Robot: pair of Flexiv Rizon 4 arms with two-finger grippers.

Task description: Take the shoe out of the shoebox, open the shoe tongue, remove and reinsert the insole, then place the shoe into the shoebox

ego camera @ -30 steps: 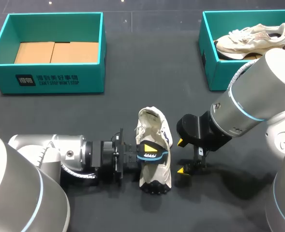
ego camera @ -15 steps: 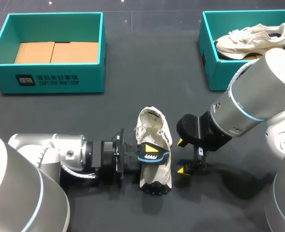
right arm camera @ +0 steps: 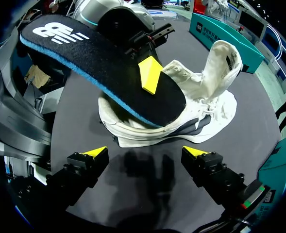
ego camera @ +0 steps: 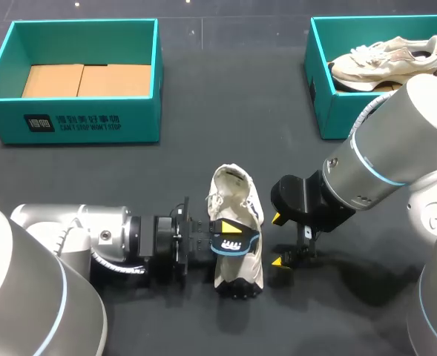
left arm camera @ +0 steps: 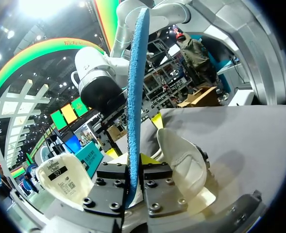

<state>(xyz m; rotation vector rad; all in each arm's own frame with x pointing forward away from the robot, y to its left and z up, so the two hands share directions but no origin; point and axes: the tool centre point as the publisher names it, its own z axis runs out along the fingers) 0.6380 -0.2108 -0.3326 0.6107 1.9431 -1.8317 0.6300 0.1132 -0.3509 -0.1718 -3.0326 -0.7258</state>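
Insole point(ego camera: 237, 239) clamped in left hand point(ego camera: 219, 236), held over shoe's middle. Shoe point(ego camera: 233, 194) on bench point(ego camera: 203, 111), centre, long axis near-to-far, opening at near end. Right hand point(ego camera: 277, 239) just right of shoe, fingers apart, empty. Left arm better placed for reinserting.

The bench point(ego camera: 218, 111) had a dark, matte charcoal top that filled the head view from edge to edge. A thin seam point(ego camera: 203, 33) crossed it near the far side. Light fell from above and left soft, blurred shadows on the near part of the surface.
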